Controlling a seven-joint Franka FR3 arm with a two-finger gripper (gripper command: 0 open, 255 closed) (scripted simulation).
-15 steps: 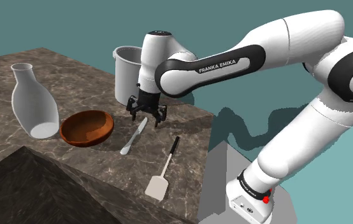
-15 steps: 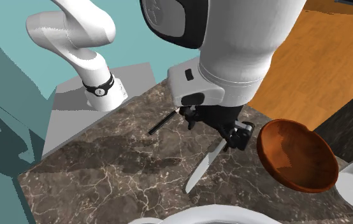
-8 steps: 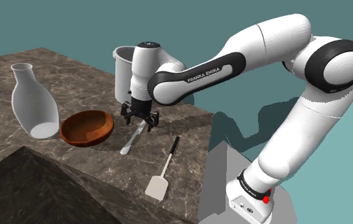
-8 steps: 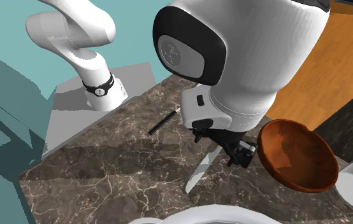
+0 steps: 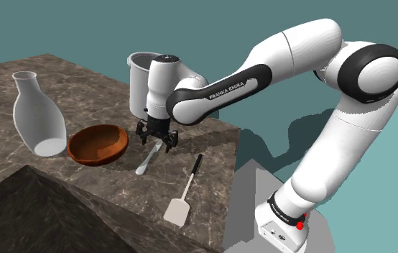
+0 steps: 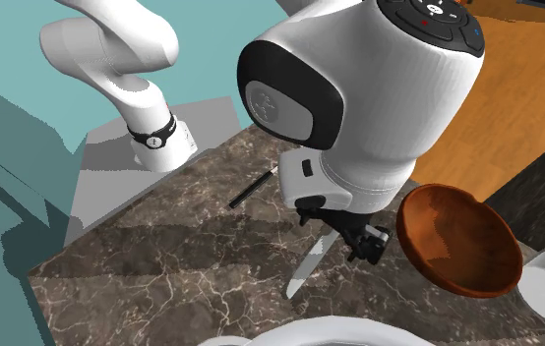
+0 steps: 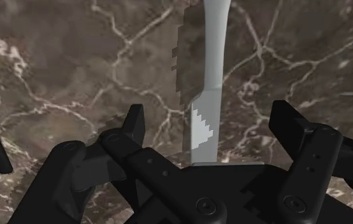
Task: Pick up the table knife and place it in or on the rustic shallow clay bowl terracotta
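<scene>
A silver table knife [image 5: 146,162] with a smooth blade lies flat on the dark marble counter [image 5: 82,183]. To its left in the shoulder view sits the brown terracotta bowl [image 5: 97,143]. My gripper [image 5: 155,144] hangs low over the knife's blade, pointing straight down. In the wrist view the knife [image 7: 204,70] runs out from between the fingers [image 7: 133,125], which stand apart on either side without touching it, so the gripper [image 7: 211,122] is open. The second exterior view has the gripper [image 6: 347,241] over the knife [image 6: 304,271], beside the bowl [image 6: 457,241].
A white vase [image 5: 37,117] stands beyond the bowl on the shoulder view's left. A white pot [image 5: 140,80] stands behind the gripper. A spatula [image 5: 184,192] with a black handle lies near the counter's edge, close to the knife. A dark block [image 5: 39,215] rises in the foreground.
The gripper has swung toward the shoulder view's left and sunk lower, ending over the knife's blade. The knife, bowl and spatula have not moved.
</scene>
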